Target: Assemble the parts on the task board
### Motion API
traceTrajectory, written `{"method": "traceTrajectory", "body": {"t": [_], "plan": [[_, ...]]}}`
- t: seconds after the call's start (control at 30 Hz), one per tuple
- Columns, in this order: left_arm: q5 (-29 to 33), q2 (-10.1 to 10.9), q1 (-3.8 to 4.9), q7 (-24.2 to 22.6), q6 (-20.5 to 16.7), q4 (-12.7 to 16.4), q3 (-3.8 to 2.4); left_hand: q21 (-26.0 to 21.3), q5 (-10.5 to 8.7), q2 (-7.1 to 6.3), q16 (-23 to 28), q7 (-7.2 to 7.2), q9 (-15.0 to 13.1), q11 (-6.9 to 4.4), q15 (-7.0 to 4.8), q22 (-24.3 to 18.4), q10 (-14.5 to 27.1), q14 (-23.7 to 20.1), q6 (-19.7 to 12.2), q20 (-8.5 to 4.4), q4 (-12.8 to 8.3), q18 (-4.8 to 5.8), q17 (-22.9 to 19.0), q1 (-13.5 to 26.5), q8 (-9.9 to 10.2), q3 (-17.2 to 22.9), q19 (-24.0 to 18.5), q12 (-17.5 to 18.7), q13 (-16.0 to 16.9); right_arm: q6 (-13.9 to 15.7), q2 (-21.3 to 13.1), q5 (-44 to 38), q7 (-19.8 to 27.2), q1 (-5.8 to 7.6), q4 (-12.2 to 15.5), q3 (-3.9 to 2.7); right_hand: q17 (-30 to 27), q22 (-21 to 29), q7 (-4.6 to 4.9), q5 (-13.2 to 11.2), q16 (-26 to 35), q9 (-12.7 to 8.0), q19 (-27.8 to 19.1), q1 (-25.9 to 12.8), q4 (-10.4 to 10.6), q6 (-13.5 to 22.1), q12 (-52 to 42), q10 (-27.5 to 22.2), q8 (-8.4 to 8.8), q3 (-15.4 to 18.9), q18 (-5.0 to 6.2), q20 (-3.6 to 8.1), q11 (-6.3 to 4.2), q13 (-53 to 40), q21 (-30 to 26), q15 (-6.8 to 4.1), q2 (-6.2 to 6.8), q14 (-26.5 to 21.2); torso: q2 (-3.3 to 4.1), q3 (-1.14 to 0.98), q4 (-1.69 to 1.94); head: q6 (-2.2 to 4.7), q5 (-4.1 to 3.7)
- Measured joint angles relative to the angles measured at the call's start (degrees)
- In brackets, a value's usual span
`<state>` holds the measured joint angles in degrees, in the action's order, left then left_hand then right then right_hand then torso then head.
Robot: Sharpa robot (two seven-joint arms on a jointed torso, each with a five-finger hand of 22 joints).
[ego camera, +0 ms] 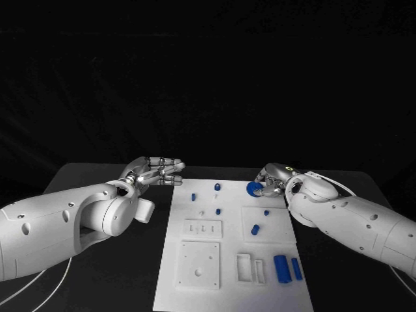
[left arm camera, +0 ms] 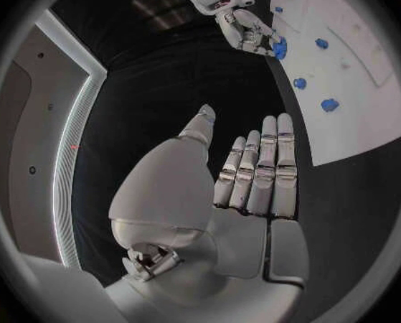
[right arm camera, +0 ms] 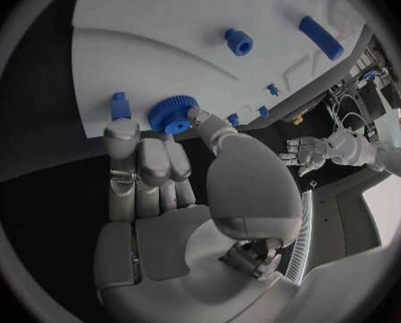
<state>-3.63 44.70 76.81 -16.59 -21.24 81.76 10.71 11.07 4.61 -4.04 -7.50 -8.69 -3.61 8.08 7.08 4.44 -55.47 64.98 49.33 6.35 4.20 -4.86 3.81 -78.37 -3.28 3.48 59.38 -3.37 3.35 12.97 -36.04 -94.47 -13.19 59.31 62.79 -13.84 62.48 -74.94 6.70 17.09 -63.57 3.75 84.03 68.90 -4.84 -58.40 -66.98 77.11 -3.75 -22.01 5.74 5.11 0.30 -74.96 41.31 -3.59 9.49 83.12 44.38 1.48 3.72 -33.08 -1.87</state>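
**Inspector:** Nearest in the head view, two long blue bars [ego camera: 281, 268] lie side by side at the near right of the task board [ego camera: 229, 286], long axes running near to far.

**Clerk:** And the hands?

**Inspector:** Left hand [ego camera: 157, 171] hovers just off the board's far left corner, fingers extended, holding nothing. Right hand [ego camera: 272, 182] sits at the far right edge, pinching a blue gear [ego camera: 254, 189].

**Clerk:** Left wrist view?

**Inspector:** Left hand [left arm camera: 254, 176] flat, fingers straight and close together, over black table [left arm camera: 164, 86]; nothing in it. Right hand [left arm camera: 245, 29] visible beyond, gear [left arm camera: 279, 48] at its fingertips, at the board's [left arm camera: 361, 122] edge.

**Clerk:** Right wrist view?

**Inspector:** Right hand [right arm camera: 164, 165] grips the gear [right arm camera: 173, 115] between thumb and fingers, flat face toward the camera, just over the board [right arm camera: 164, 36]. Whether it touches the board, I cannot tell.
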Motion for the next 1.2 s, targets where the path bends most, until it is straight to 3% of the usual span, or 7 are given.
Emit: {"method": "traceTrajectory", "body": {"t": [0.13,0.27,0.47,0.6,0.7,0.97,1.2], "plan": [[0.0,0.0,0.00,0.1,0.0,0.0,0.00,0.2,0.00,0.00,0.0,0.00,0.0,0.00,0.00,0.0,0.0,0.0,0.0,0.00,0.0,0.00,0.0,0.0,0.0,0.0,0.0,0.0,0.0,-0.4,0.2,-0.1,0.0,0.13,-0.2,-0.05,0.0,0.0,-0.03,-0.1,0.0,0.0,0.0,0.0,-0.5,0.0,0.0,0.0,-0.01,1.7,0.00,0.00,0.00,0.0,0.0,0.00,0.00,0.0,0.02,-0.02,0.00,-0.13,0.01],[0.0,0.0,0.00,0.1,0.1,0.0,0.00,0.2,0.00,0.00,0.0,0.00,0.1,0.00,0.00,0.0,0.0,0.0,0.0,0.00,0.0,0.00,0.0,0.0,0.0,0.0,0.0,0.0,0.0,-0.7,0.3,-0.4,0.0,0.18,-0.2,-0.05,0.0,0.0,-0.03,-1.8,0.0,0.0,0.0,1.0,-0.9,0.0,0.0,0.0,0.16,3.1,-0.01,0.00,0.00,0.0,0.0,0.00,0.02,0.0,0.03,-0.01,-0.03,-0.26,0.01],[0.0,0.0,0.00,0.2,0.1,0.0,0.00,0.2,0.00,0.00,0.0,-0.06,0.1,0.22,0.00,0.0,0.2,0.0,-0.6,0.00,0.0,0.00,0.0,0.0,0.0,0.0,0.0,0.0,0.0,-0.9,0.3,-1.0,-0.1,0.21,-0.1,-0.02,0.0,0.0,-0.24,-2.5,0.0,0.0,0.0,1.4,-1.1,-0.2,0.0,0.0,0.22,3.3,-0.01,0.00,0.00,0.0,0.0,0.00,-0.32,0.0,0.02,0.01,-0.08,-0.34,0.01],[0.0,-0.1,0.00,0.3,0.1,0.0,0.00,0.2,0.00,0.00,0.0,-0.06,0.1,0.21,0.00,0.0,0.2,0.0,-0.6,0.00,0.0,0.00,0.0,0.0,0.0,0.0,0.0,0.0,0.0,-0.8,0.3,-1.5,-0.3,0.21,0.2,0.02,0.0,0.0,-0.79,-4.7,0.0,0.1,0.0,2.2,-1.7,-2.9,0.0,0.3,0.45,-0.5,-0.11,0.00,-0.31,0.0,0.0,-0.02,-0.81,0.0,0.01,0.02,-0.07,-0.44,-0.05],[0.0,-0.1,0.00,0.3,0.2,0.0,0.01,0.2,0.00,0.00,0.0,-0.06,0.1,0.21,0.00,0.0,0.2,0.0,-0.6,0.00,0.0,0.00,0.0,0.0,0.0,0.0,0.0,0.0,0.0,-0.4,0.2,-1.8,-0.4,0.15,0.7,0.07,0.0,0.0,-0.98,-4.8,0.0,0.1,0.0,2.4,-2.3,-4.7,-0.4,0.8,0.33,-2.7,-0.50,0.00,-0.59,0.0,0.0,-0.24,-0.97,0.3,-0.01,0.01,-0.07,-0.46,-0.07],[0.0,0.0,0.00,0.3,0.2,0.0,0.01,0.2,0.00,0.00,0.0,-0.07,0.1,0.22,0.00,0.0,0.2,0.0,-0.6,0.00,0.0,0.00,0.0,0.0,0.0,0.0,0.0,0.0,0.0,1.9,-0.3,-4.0,-1.4,-0.27,3.4,0.34,0.0,0.0,-1.11,-2.9,0.0,0.9,0.0,2.8,-3.6,-4.9,-0.6,1.0,0.04,-3.7,-0.50,0.43,-1.45,0.0,1.0,-0.72,-1.45,0.3,-0.08,0.04,-0.05,-0.33,-0.01],[0.0,0.0,0.00,0.3,0.2,0.0,0.01,0.2,0.00,0.00,0.0,-0.07,0.0,0.21,0.00,0.0,0.2,0.0,-0.6,0.00,0.0,0.00,0.0,0.0,0.0,0.0,0.0,0.0,0.0,4.9,-0.8,-6.8,-2.5,-0.25,7.6,0.33,0.0,0.0,-1.15,-3.3,0.0,0.9,0.0,2.5,-3.8,-4.9,-0.6,1.2,0.04,-3.9,-0.50,0.43,-1.65,0.0,1.6,-0.72,-1.74,0.3,-0.12,0.06,-0.03,-0.15,0.07]]}}
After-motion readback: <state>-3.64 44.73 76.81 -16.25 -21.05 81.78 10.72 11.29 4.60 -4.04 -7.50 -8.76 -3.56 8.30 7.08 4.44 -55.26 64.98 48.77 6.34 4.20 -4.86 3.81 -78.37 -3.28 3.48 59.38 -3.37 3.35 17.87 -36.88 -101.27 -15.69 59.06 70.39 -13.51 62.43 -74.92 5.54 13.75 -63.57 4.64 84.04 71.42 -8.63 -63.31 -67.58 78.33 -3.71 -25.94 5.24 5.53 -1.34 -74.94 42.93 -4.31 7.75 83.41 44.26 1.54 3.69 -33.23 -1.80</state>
